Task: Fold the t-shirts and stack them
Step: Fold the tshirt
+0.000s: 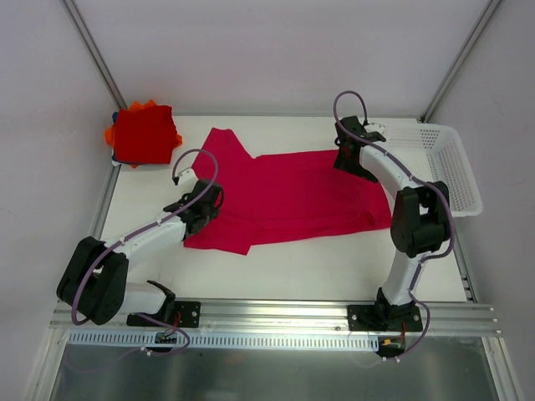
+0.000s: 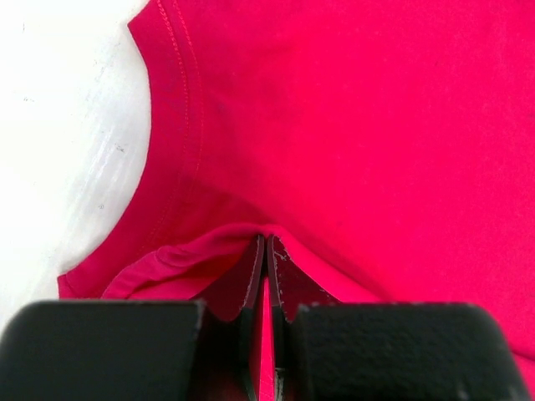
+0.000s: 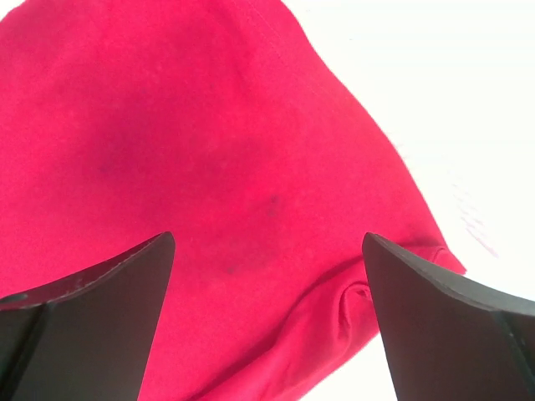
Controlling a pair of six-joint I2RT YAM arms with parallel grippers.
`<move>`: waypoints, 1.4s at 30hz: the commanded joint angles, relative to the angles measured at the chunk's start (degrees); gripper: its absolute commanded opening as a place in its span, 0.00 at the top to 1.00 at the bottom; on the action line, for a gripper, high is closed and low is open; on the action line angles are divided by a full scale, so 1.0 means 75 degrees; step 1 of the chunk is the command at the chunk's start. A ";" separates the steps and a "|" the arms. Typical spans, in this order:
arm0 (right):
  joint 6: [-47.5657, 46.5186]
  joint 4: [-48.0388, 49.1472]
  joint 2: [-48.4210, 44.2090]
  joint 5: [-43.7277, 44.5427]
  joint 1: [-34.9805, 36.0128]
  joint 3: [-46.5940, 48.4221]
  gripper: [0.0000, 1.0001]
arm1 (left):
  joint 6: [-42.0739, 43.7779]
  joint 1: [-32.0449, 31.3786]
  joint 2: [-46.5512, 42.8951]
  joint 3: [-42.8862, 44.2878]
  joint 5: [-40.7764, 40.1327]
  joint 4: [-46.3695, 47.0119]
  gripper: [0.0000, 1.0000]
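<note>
A crimson-pink t-shirt lies spread across the middle of the table, with a sleeve pointing toward the back left. My left gripper is at its left edge. In the left wrist view that gripper is shut, pinching a fold of the pink cloth. My right gripper hangs over the shirt's back right corner. Seen from the right wrist, it is open wide above the cloth, holding nothing. Folded t-shirts are stacked at the back left corner, red on top with orange and blue edges showing.
A white perforated basket sits at the table's right edge, just behind the right arm. Metal frame posts rise at both back corners. Bare white table shows in front of the shirt.
</note>
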 commanded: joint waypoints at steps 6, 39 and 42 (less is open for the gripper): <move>-0.0622 0.0856 -0.2890 -0.1027 0.0180 -0.2892 0.01 | 0.0870 0.0268 -0.0385 0.0152 0.0300 0.0107 0.01; 0.0468 0.0424 -0.7099 -0.0819 0.2184 -0.6270 0.00 | -0.0665 -0.0212 -0.4229 -0.2720 0.1801 -0.1123 0.06; 0.0491 0.0447 -0.7193 -0.0807 0.2184 -0.6364 0.01 | -0.0677 -0.0224 -0.4170 -0.2661 0.1800 -0.1123 0.06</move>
